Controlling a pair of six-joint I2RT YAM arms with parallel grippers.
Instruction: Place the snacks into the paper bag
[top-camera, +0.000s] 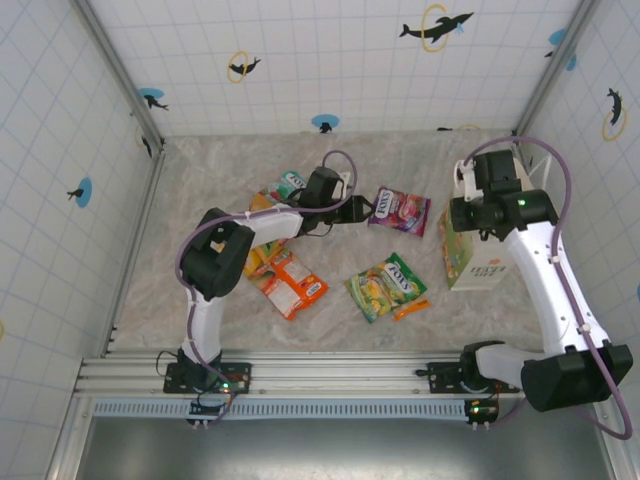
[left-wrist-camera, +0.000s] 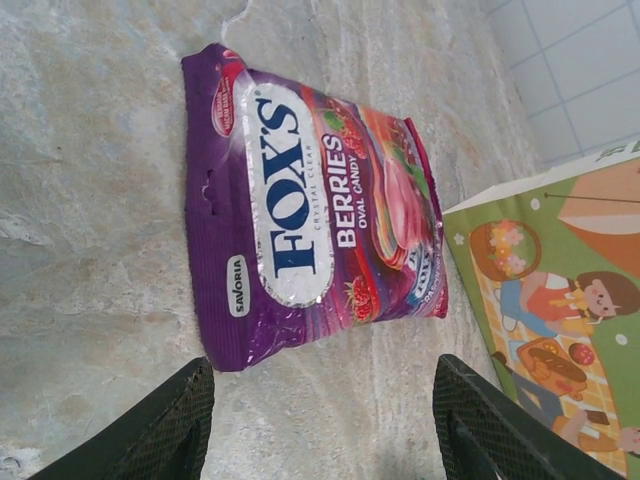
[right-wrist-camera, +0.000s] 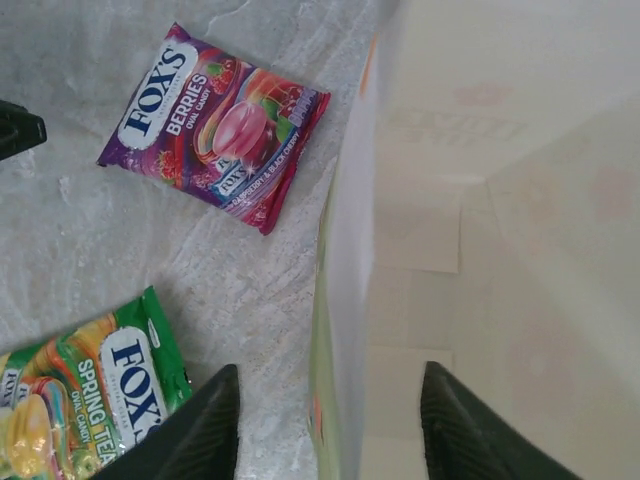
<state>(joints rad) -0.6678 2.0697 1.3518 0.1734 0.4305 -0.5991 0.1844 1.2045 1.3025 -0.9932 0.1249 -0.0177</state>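
My left gripper (left-wrist-camera: 325, 405) hung partly open and empty at bottom of frame, below the purple packet (left-wrist-camera: 310, 210). My right gripper (right-wrist-camera: 330, 410) gaped astride the paper bag (right-wrist-camera: 520, 250) wall. I judged no snacks (top-camera: 385, 285) bagged yet.

The purple packet (left-wrist-camera: 310, 210) reads "FOX'S BERRIES OVAL CANDY" and "SAVORIA", and the green packet (right-wrist-camera: 90, 400) reads "FOX'S SPRING TEA".

The counter (top-camera: 215, 170) has a pale, marble-patterned surface. Three white tiled walls enclose it: back wall (top-camera: 330, 60), left wall (top-camera: 50, 150), right wall (top-camera: 600, 180). Dolphin decals (top-camera: 436, 26) with blue or yellow rings are scattered across the tiles. Metal posts (top-camera: 120, 70) stand at the rear corners. An aluminium rail (top-camera: 330, 375) runs along the near edge. Lighting is even.
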